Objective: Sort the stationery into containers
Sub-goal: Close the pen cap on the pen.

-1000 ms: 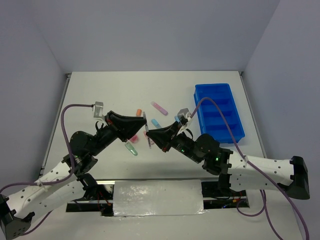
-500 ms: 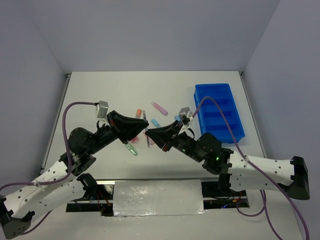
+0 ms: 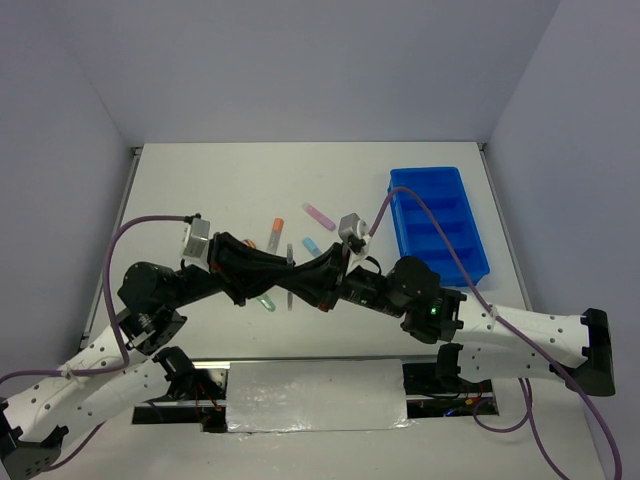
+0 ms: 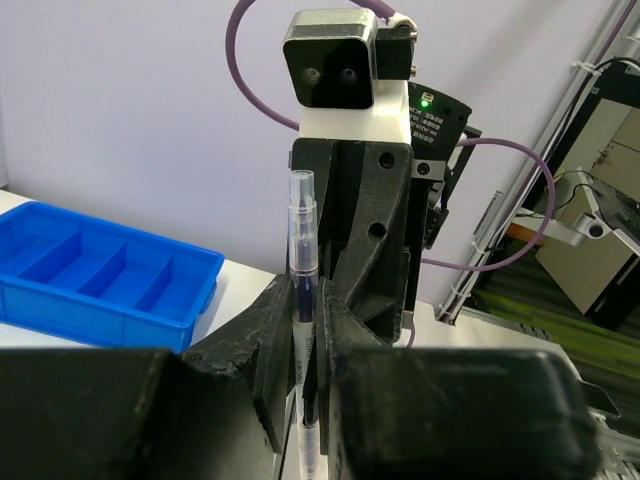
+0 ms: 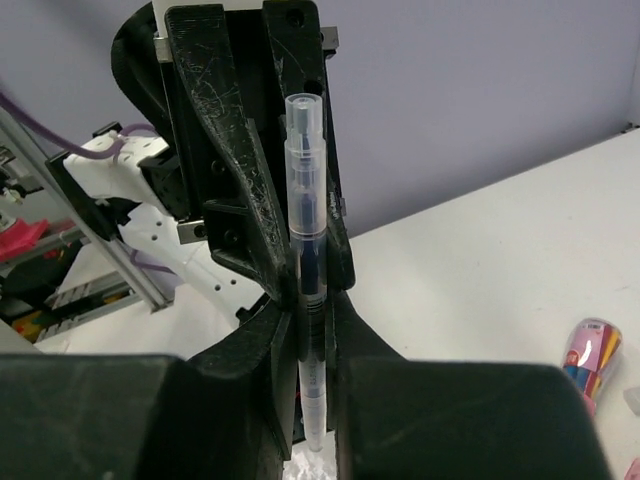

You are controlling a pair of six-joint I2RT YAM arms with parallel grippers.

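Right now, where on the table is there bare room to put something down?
Bare: the wide far strip of the table beyond the pink marker, and the left side beside the orange marker. The blue tray shows nothing in its compartments. Crowded: the middle, where the left gripper and right gripper both clamp the pen near the green marker and blue cap.

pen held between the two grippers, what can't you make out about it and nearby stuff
Top view: middle of the pen, hidden where left gripper and right gripper meet.
Left wrist: its lower tip, cut off by the bottom edge.
Top view: green marker, partly under the left arm.
Right wrist: multicoloured striped item, print too blurred to read.
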